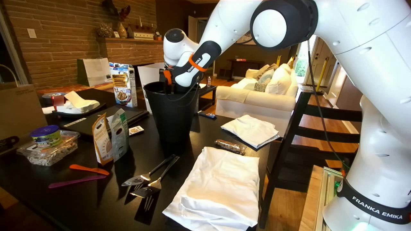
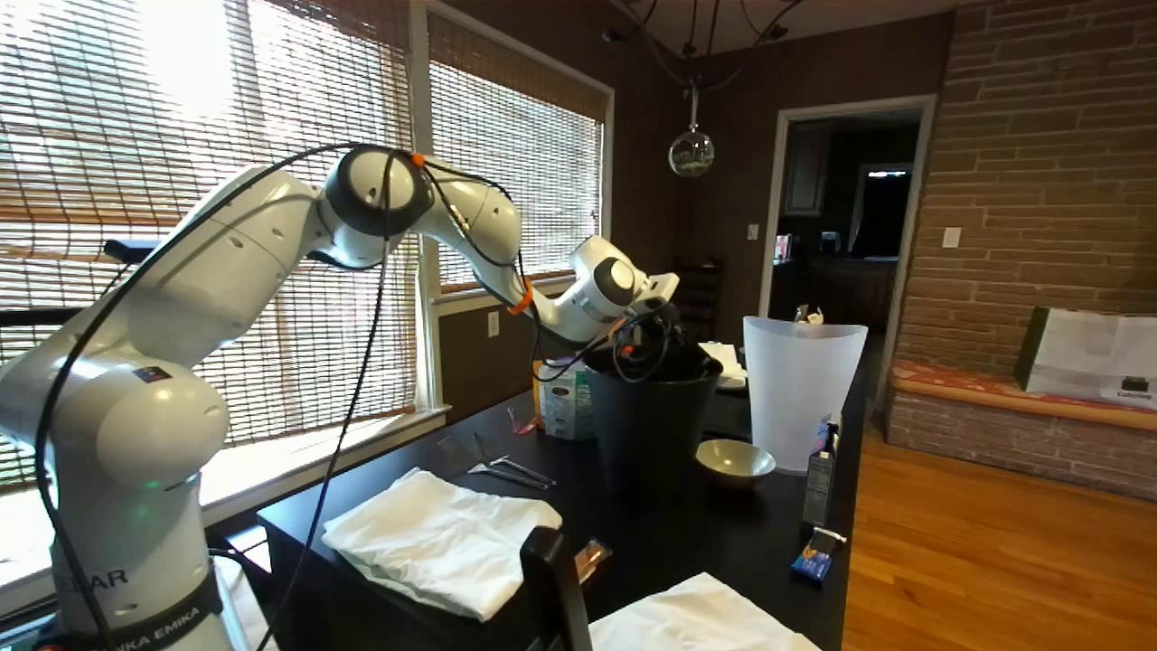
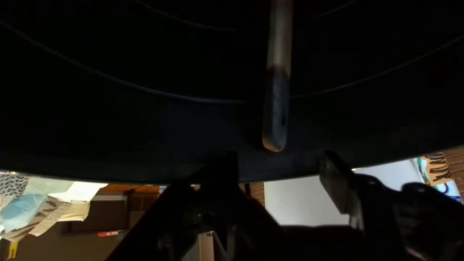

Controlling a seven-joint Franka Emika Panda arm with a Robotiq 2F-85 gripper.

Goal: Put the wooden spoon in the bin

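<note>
The bin [image 1: 173, 118] is tall, round and black and stands upright on the dark table; it also shows in an exterior view [image 2: 646, 434]. In the wrist view its dark inner wall [image 3: 145, 123] fills the upper part. The wooden spoon [image 3: 280, 50] is inside the bin: its light-brown handle with a dark end shows there, and its far end is out of view. My gripper [image 3: 281, 156] is open at the bin's mouth, with a finger on each side of the handle's line and nothing between them. In both exterior views the bin's rim hides the fingertips.
Shiny metal utensils [image 1: 154, 179] and white folded cloths [image 1: 221, 186] lie in front of the bin. Food pouches [image 1: 112, 138] stand beside it. A metal bowl [image 2: 734, 459] and a translucent white container [image 2: 800, 389] stand close by. A dark chair [image 1: 289, 141] is at the table edge.
</note>
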